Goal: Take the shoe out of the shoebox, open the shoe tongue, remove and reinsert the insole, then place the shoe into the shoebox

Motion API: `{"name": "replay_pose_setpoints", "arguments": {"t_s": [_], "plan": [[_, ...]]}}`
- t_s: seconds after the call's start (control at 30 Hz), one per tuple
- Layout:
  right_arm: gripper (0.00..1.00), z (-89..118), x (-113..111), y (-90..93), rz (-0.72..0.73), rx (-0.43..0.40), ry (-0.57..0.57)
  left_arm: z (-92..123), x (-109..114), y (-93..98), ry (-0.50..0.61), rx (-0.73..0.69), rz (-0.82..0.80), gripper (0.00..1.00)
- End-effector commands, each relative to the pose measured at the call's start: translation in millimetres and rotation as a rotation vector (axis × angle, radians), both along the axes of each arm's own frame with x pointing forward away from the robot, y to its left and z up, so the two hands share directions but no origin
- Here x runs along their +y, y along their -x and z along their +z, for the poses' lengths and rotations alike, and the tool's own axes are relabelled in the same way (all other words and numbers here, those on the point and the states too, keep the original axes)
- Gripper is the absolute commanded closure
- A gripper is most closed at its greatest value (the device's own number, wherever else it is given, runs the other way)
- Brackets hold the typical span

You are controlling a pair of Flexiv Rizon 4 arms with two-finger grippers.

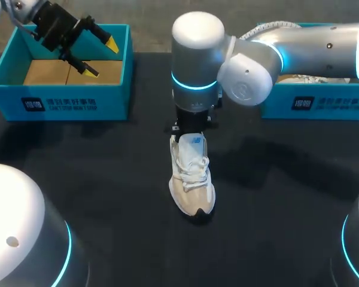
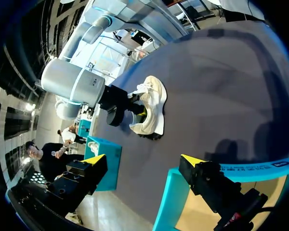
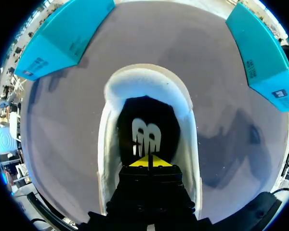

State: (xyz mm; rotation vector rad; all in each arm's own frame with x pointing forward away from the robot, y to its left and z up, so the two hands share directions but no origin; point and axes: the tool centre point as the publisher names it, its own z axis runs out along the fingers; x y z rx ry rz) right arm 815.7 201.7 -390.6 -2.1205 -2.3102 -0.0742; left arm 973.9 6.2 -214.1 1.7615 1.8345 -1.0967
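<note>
A white and beige shoe (image 1: 191, 179) stands upright on the dark table's middle, toe towards the near edge; it also shows in the left wrist view (image 2: 151, 108). My right gripper (image 3: 149, 161) is shut, its yellow tips together inside the shoe's opening (image 3: 149, 79), just over the black insole (image 3: 147, 120) with a white logo. Whether it pinches the insole I cannot tell. My left gripper (image 1: 102, 58) hangs open and empty above the left teal shoebox (image 1: 60, 101), well away from the shoe. In its own view the left gripper (image 2: 144, 160) has its fingers wide apart over that box's wall (image 2: 166, 207).
A second teal shoebox (image 1: 311, 104) stands at the back right, partly under my right arm, with something white inside. The left box shows a bare cardboard floor (image 1: 48, 72). Both boxes flank the shoe in the right wrist view.
</note>
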Motion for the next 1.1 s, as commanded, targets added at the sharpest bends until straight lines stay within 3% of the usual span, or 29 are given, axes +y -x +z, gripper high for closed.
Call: {"name": "replay_pose_setpoints", "arguments": {"t_s": [0.03,0.37,0.57,0.8,1.1], "plan": [[1.0,-8,2,-2.5,0.0,0.01,0.002,0,0,-1.1,-0.002,0.001,-0.002,0.0],[1.0,12,1,-19.6,-0.003,-0.059,0.023,0,0,-1.1,-0.002,0.001,-0.002,0.0],[1.0,-4,8,-37.8,0.016,-0.056,0.026,0,0,-1.1,-0.002,0.001,-0.002,0.0],[1.0,-16,9,-40.6,0.009,-0.043,0.026,0,0,-1.1,-0.002,0.001,-0.002,0.0],[1.0,9,14,-43.2,-0.008,-0.085,0.044,0,0,-1.1,-0.002,0.001,-0.002,0.0]]}}
